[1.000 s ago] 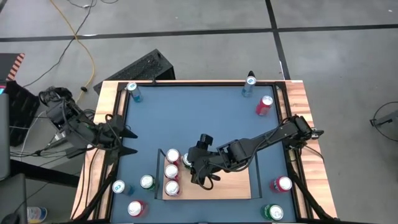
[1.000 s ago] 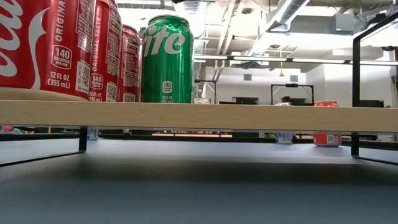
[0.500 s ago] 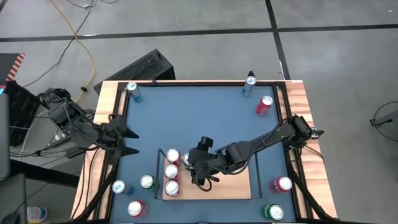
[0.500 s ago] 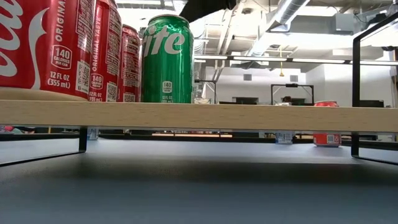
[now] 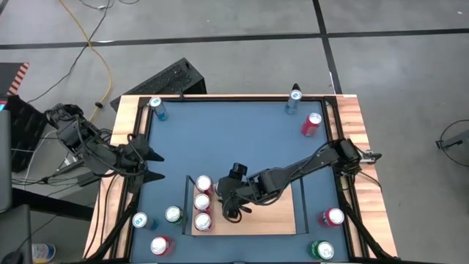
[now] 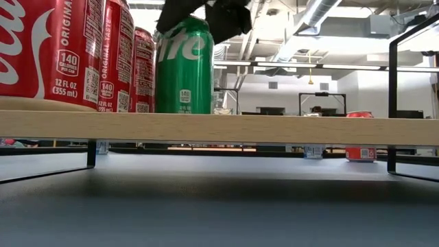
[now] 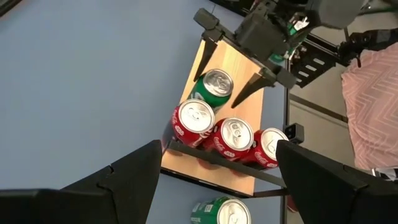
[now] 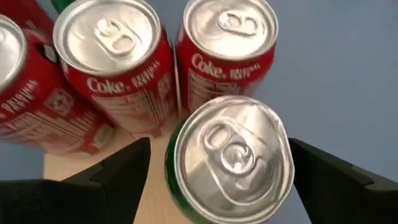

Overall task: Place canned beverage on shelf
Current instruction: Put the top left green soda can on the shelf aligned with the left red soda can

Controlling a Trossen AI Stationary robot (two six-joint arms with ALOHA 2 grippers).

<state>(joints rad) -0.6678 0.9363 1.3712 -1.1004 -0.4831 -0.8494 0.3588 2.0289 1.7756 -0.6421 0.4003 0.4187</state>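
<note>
Your left gripper [image 5: 150, 166] waited open at the table's left edge, well apart from the work. On the shelf [image 5: 275, 220], three red cans [image 7: 231, 135] stood in a row, with the green can [image 7: 211, 87] upright just beside them. Your right gripper [image 7: 239, 67] had come down over the green can, fingers spread on either side, not gripping. It looked placed, not yet cleared.

Robotics lab, exposed ceiling ducts [image 6: 322, 14], desk monitors [image 6: 274, 110] behind, concrete floor [image 5: 220, 44] (cables [image 5: 95, 44] trailing)
</note>
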